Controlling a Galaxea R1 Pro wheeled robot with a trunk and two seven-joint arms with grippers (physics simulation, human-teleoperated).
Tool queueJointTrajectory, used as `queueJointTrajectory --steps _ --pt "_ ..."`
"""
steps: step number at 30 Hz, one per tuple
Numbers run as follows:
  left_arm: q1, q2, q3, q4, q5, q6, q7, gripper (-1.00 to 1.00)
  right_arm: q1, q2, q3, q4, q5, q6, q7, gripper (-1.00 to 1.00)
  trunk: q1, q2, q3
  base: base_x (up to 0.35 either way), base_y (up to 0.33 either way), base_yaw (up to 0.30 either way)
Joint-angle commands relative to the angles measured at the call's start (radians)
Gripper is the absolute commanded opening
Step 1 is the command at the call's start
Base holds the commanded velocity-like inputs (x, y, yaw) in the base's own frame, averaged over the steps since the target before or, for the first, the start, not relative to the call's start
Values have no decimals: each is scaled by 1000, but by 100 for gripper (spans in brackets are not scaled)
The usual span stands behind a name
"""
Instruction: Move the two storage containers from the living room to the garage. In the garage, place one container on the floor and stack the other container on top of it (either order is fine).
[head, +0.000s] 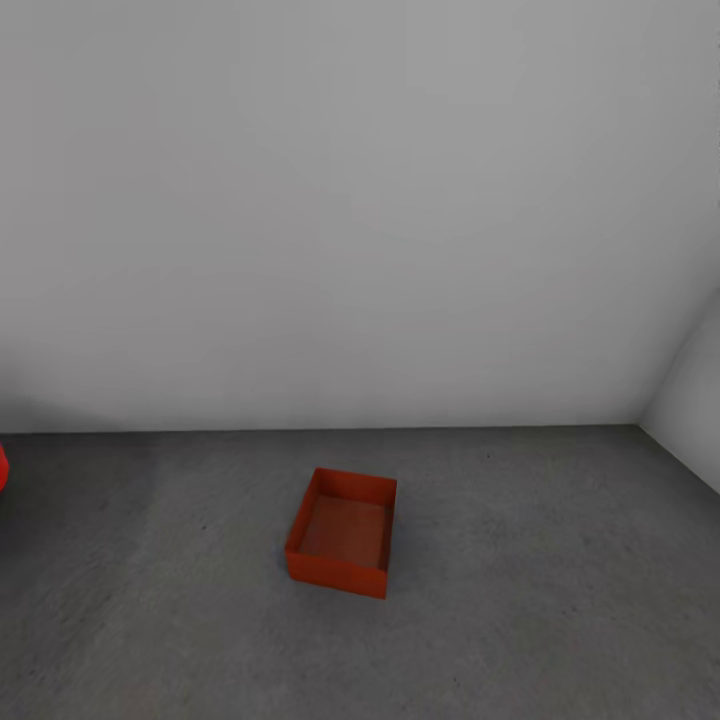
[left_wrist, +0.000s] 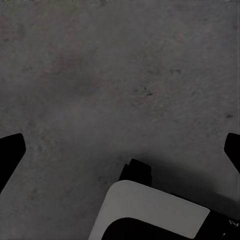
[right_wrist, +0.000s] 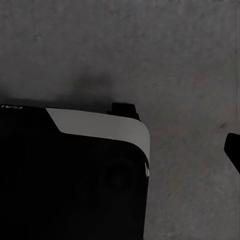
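Note:
One orange-red storage container (head: 342, 547) sits upright and empty on the grey concrete floor (head: 540, 600) of the garage, a short way out from the pale back wall (head: 360, 220). In the left wrist view my left gripper (left_wrist: 121, 150) hangs open over bare concrete, its dark fingertips (left_wrist: 11, 150) far apart at the frame's two sides, holding nothing. In the right wrist view one dark fingertip (right_wrist: 233, 150) stands at the frame's edge, as wide out as the left gripper's, over the same concrete; my own body hides the other.
A sliver of the red car (head: 3, 468) shows at the far left edge. A side wall (head: 690, 400) closes the room at the right. My black and white base (right_wrist: 75, 170) lies under both wrist cameras (left_wrist: 150, 210).

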Motion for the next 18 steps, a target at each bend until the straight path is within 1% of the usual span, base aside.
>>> queueJointTrajectory --steps 1,8,9,11,12,13,14,17,18 --pt "0 0 -9 0 7 -2 2 100 -1 0 9 3 -10 -6 -2 100 0 -1 1 0 0 0" --pt "5 -3 -8 2 9 9 -8 100 -1 0 9 3 -11 -5 -2 100 0 -1 12 0 0 0" --pt "11 -4 -8 3 10 10 -11 100 -1 0 8 3 -11 -5 -1 100 0 -1 14 0 0 0" --pt "46 -4 -8 3 10 11 -26 100 -1 0 8 3 -11 -5 -1 100 0 -1 17 0 0 0" --pt "71 -4 -8 3 10 12 -43 100 -1 0 8 3 -12 -6 -1 100 0 -1 18 0 0 0" --pt "82 -4 -8 3 10 11 -54 100 -1 0 8 3 -12 -6 -1 100 0 -1 20 0 0 0" --pt "98 -4 -8 3 10 10 -79 100 -1 0 8 3 -12 -6 -1 100 0 -1 22 0 0 0" --pt "117 -5 -8 3 12 11 -129 100 -1 0 7 3 -13 -7 -2 100 0 -1 27 0 0 0" --pt "120 -5 -8 3 12 12 -134 100 -1 0 7 3 -13 -7 -2 100 0 -1 28 0 0 0"
